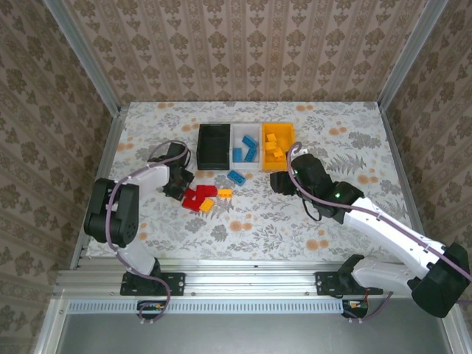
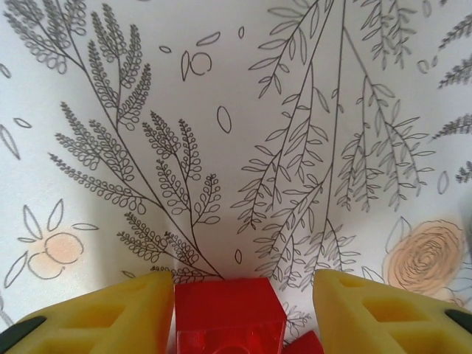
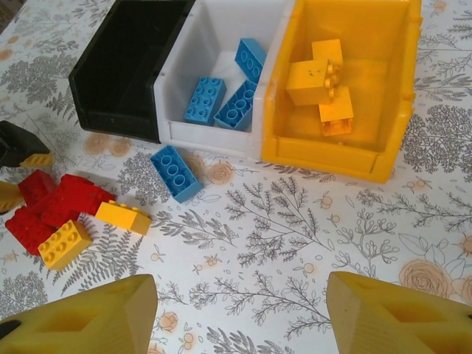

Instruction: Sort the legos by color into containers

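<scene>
Here, left hand parted around red brick, right hand wide over open table.

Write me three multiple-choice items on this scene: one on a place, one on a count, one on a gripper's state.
1. Relative to the white bin, where is the loose blue brick?
A. inside it
B. on the table before it
C. atop its rim

2. How many blue bricks lie in the white bin?
A. one
B. five
C. three

3. The right gripper is:
A. open, holding nothing
B. shut on a brick
C. shut, empty

Key:
1 B, it lies on the table just outside the front wall.
2 C, the right wrist view shows three inside.
3 A, its fingers stand wide apart over bare table.
</scene>
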`<state>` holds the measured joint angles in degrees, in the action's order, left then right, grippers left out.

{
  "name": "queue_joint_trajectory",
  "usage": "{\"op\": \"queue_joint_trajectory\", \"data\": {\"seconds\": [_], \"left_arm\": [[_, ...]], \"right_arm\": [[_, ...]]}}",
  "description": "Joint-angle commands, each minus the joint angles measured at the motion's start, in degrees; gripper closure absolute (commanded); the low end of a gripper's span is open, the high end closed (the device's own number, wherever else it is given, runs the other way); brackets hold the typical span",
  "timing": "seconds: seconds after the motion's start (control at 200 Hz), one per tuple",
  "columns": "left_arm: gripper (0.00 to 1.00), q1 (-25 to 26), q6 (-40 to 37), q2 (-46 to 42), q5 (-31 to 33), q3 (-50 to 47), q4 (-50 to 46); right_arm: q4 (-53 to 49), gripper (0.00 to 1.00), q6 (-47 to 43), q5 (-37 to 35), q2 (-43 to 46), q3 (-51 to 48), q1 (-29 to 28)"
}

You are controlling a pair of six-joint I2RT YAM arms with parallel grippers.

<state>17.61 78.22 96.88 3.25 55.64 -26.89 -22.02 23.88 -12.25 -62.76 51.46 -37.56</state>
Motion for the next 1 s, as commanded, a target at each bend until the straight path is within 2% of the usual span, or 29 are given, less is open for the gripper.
{"op": "queue_joint_trajectory", "data": {"seconds": [0.0,0.085,0.18,0.625,0.68,0.885,0.995], "left_arm": [[0.42,0.6,-1.9,1.2,-0.9,1.3,0.2],[0.36,1.6,-4.3,1.8,-0.8,2.5,-0.3],[0.37,2.6,-6.7,2.3,0.0,4.1,-2.9],[0.52,2.7,-10.9,6.1,-1.9,2.1,-0.2],[0.53,2.7,-11.7,5.4,-1.4,1.6,-0.2],[0.73,2.3,-13.0,0.9,1.3,-1.8,1.3],[0.73,2.0,-15.1,-1.2,1.3,-2.1,2.2]], "right_arm": [[0.1,0.36,0.1,-0.9,2.1,-0.7,-0.3],[0.2,0.36,-0.2,-1.3,2.7,-1.2,-0.3],[0.7,0.36,-0.2,-1.3,3.1,-2.0,-0.3],[0.1,0.35,-0.1,-1.5,5.2,-4.0,-0.3],[-0.3,0.35,-0.5,-2.0,5.5,-4.0,-0.3],[-0.1,0.34,-1.3,-2.7,5.4,-3.7,-0.3],[-0.1,0.34,-1.1,-2.2,4.5,-3.1,-0.3]]}}
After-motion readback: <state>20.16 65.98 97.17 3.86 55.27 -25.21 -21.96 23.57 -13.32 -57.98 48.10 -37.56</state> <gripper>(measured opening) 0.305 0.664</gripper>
